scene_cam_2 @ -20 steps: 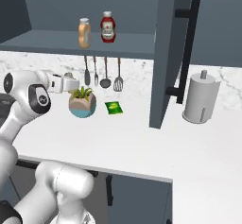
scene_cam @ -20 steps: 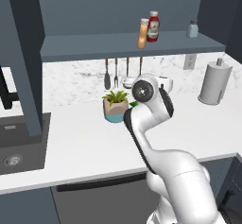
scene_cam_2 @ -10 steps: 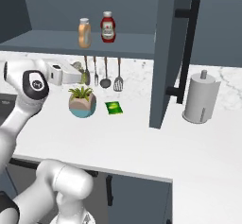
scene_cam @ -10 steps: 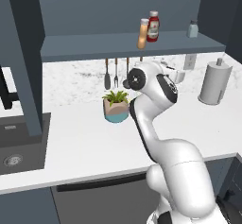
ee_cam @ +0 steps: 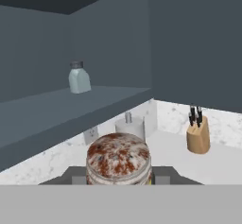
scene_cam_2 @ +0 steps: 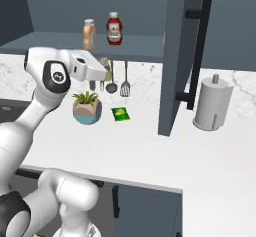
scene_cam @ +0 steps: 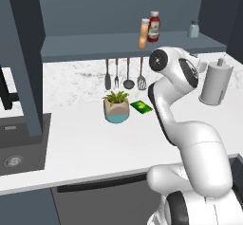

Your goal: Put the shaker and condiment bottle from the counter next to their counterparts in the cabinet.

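My gripper is shut on the shaker, whose brown speckled cap fills the low middle of the hand view. In the right base view the gripper holds the olive shaker in the air just below the cabinet shelf. The orange condiment bottle stands on that shelf, right beside the red ketchup bottle. The pale blue-grey shaker stands further along the shelf, ahead and to the left of the held jar.
On the counter are a potted plant, a green packet, a paper towel roll and a knife block. Utensils hang under the shelf. An open cabinet door hangs right of the gripper.
The arm has swung its hand to the right and slightly up along the underside of the shelf, carrying the shaker with it. Things on the shelf and counter have stayed put.
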Tool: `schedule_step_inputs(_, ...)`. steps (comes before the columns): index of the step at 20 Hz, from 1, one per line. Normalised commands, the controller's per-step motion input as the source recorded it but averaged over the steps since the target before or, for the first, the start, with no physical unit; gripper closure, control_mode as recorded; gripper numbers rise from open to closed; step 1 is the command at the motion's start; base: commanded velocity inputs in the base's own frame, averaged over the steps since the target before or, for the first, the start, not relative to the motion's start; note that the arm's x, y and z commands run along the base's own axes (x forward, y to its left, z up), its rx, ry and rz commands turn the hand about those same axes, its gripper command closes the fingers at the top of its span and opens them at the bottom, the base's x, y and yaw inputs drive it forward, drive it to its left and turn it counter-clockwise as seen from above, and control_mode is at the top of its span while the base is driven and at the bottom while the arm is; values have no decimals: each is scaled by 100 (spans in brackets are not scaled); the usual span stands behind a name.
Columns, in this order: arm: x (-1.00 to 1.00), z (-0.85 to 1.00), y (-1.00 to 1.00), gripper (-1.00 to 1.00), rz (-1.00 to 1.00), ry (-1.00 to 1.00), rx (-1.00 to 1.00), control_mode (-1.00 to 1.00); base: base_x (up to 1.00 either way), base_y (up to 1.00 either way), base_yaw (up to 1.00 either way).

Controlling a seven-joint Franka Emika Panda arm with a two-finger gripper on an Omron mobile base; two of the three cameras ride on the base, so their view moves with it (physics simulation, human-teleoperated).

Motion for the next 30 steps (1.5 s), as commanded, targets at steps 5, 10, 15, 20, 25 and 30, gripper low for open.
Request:
schedule_step_inputs(5, 0, 38, -43, 100, 0, 0, 3, -100, 0, 0, 0)
schedule_step_inputs(10, 0, 62, -11, 100, -3, 0, 0, -100, 0, 0, 0)
schedule_step_inputs(15, 0, 26, 0, 100, -4, 0, -5, -100, 0, 0, 0)
schedule_step_inputs(20, 23, 0, -23, 100, 0, 0, -5, -100, 0, 0, 0)
schedule_step_inputs(25, 31, 0, -44, 100, 0, 0, 0, -100, 0, 0, 0)
schedule_step_inputs(30, 28, 0, -26, 100, 0, 0, 1, -100, 0, 0, 0)
